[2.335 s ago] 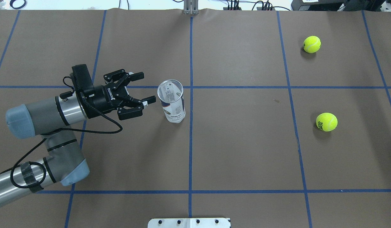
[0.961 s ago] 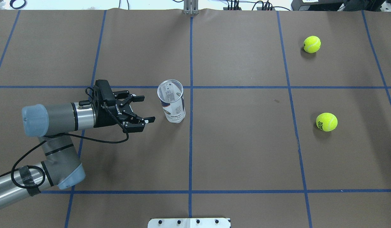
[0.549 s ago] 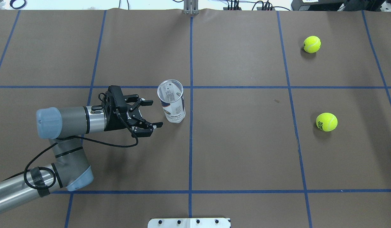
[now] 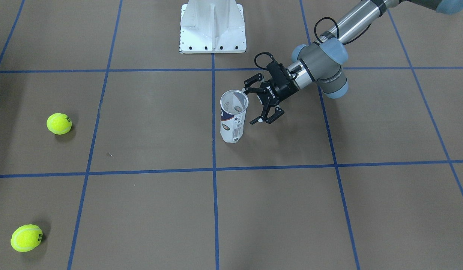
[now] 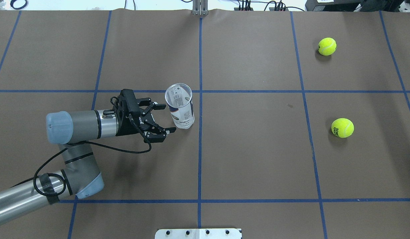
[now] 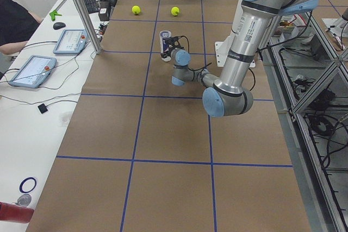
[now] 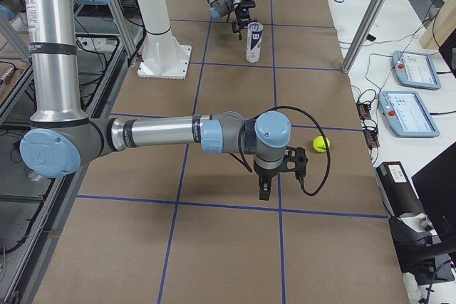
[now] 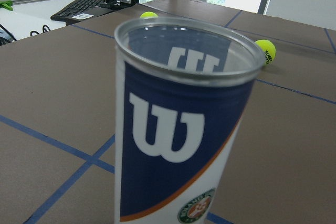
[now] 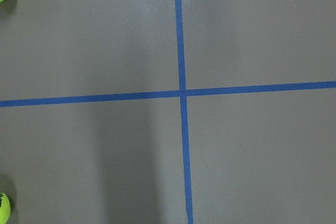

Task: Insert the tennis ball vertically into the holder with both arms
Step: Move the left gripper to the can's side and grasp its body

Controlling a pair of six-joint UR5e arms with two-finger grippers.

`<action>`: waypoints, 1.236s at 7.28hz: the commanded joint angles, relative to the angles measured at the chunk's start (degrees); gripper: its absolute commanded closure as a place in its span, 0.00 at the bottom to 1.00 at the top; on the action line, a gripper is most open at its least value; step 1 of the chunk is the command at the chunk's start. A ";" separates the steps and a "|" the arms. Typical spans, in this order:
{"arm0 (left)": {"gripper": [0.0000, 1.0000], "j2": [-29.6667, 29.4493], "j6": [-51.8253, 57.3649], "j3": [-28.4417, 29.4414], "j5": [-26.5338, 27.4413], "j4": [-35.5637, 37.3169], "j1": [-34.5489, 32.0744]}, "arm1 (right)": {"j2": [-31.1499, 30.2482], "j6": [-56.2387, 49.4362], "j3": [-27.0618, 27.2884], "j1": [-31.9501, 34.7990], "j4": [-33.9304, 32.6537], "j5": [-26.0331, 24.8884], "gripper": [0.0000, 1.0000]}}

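Left gripper [image 5: 169, 118]: jaws spread wide, holding nothing. It slants down toward the table and points at the holder [image 5: 181, 112]. The fingertips are just beside the can's near wall, one toward its far side and one toward its base. I cannot tell whether they touch. The left wrist view is filled by the can, which stands upright with its mouth open and its navy and white label facing the camera.

Right gripper [image 7: 265, 187]: points down over the table's right end. It shows only in the right side view, with its jaws open.

Surface: the table [image 5: 258, 159] is covered in brown paper, flat, and marked into squares by blue tape [image 5: 199, 156]. The holder stands just left of the centre tape line.

Open room: there is a broad bare stretch between the holder and the two tennis balls [image 5: 327, 46] [image 5: 342, 127], which lie well apart from it at the right. The white pedestal base [image 4: 212, 26] sits at the robot's edge. Benches with control tablets [image 7: 412, 69] run along the far side.
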 commanded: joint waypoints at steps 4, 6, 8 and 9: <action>0.01 -0.63 0.02 0.87 0.10 0.00 0.03 | 0.17 0.40 7.09 -6.42 -0.08 1.29 0.01; 0.01 -3.26 0.02 3.58 0.18 0.00 0.03 | 0.87 1.01 7.27 -7.93 0.09 1.38 0.01; 0.01 -3.36 0.02 4.03 0.18 0.00 0.03 | 1.05 4.42 7.01 -8.97 5.16 1.38 0.01; 0.01 -3.36 0.02 4.47 0.27 -0.09 0.03 | 1.05 5.74 6.92 -9.42 6.84 1.47 0.01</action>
